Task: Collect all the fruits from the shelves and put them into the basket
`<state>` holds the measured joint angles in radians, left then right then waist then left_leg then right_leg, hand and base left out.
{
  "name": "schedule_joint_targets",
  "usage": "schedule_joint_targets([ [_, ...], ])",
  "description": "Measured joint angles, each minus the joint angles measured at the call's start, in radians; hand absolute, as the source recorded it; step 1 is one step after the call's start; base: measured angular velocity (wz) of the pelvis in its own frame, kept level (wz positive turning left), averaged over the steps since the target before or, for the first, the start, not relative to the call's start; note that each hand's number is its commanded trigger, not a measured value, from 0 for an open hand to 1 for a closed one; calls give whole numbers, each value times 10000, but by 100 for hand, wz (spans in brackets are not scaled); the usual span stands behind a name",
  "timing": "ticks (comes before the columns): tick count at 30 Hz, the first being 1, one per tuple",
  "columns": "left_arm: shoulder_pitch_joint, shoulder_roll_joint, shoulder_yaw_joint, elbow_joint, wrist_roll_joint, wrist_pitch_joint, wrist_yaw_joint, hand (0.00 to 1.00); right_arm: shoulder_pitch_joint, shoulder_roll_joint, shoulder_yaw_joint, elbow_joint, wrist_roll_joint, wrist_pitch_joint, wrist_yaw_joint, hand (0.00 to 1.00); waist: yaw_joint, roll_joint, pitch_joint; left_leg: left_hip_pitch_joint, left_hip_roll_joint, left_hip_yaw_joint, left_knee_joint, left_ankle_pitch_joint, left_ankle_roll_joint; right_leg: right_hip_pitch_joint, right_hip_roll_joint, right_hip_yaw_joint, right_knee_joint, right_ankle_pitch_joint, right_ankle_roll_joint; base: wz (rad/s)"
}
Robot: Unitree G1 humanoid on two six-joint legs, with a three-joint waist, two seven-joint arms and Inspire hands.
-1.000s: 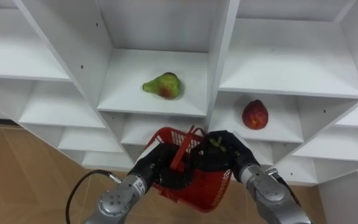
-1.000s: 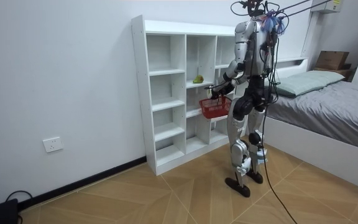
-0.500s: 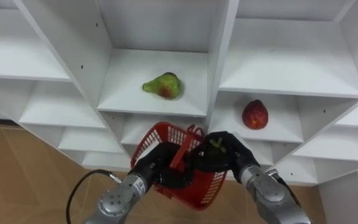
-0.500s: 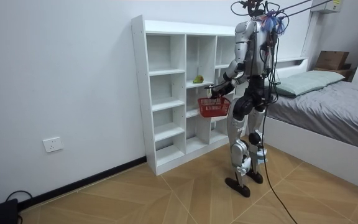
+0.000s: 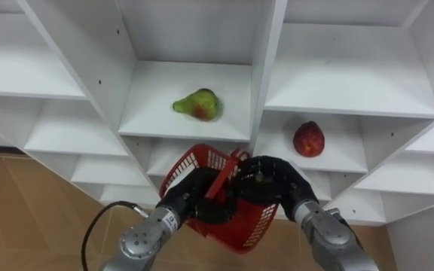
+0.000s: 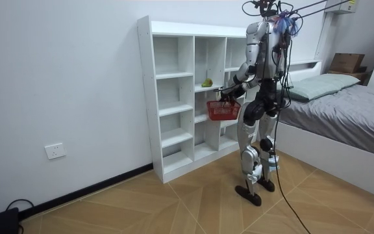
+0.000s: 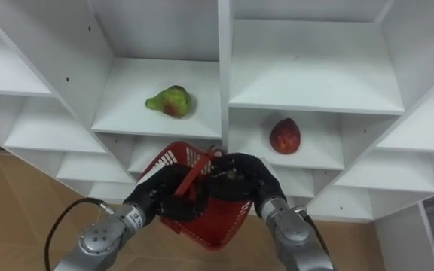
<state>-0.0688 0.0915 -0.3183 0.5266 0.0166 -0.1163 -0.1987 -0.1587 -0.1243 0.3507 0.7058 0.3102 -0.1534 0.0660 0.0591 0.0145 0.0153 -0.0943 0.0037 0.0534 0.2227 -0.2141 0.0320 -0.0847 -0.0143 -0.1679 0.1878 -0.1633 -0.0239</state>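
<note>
A green pear (image 5: 198, 104) with a red blush lies on the middle shelf of the white closet (image 5: 270, 71). A red fruit (image 5: 308, 139) sits in the compartment to its lower right. Below them I hold a red plastic basket (image 5: 239, 226), tilted, with my left hand (image 5: 193, 193) shut on its handle. My right hand (image 5: 277, 177) hovers over the basket's mouth, fingers curled round a small dark greenish fruit (image 5: 260, 179). The room view shows me standing upright facing the closet, basket (image 6: 223, 110) at waist height.
The closet has several open white compartments, bare apart from the two fruits. Wooden floor (image 5: 29, 211) shows below the left side. A bed (image 6: 343, 104) stands at the room view's right, behind me.
The basket has tipped and shifted a little left and up. My right hand has begun to open over its mouth. The pear and the red fruit have not moved.
</note>
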Motion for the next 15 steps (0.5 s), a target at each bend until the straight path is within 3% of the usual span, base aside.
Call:
schedule_joint_targets([
  [8,2,144,-323,0,-925,3,282,100,-6,-1,315,102,770,-68,14,0,-20,52,20,7,2,-12,-3,0,0,8,3,1,-7,0,0,0],
  [15,4,263,-580,1,-994,4,619,100,-6,-20,525,156,858,-105,-5,0,-24,55,31,2,-1,-5,-6,0,0,6,1,-2,-5,0,0,0],
])
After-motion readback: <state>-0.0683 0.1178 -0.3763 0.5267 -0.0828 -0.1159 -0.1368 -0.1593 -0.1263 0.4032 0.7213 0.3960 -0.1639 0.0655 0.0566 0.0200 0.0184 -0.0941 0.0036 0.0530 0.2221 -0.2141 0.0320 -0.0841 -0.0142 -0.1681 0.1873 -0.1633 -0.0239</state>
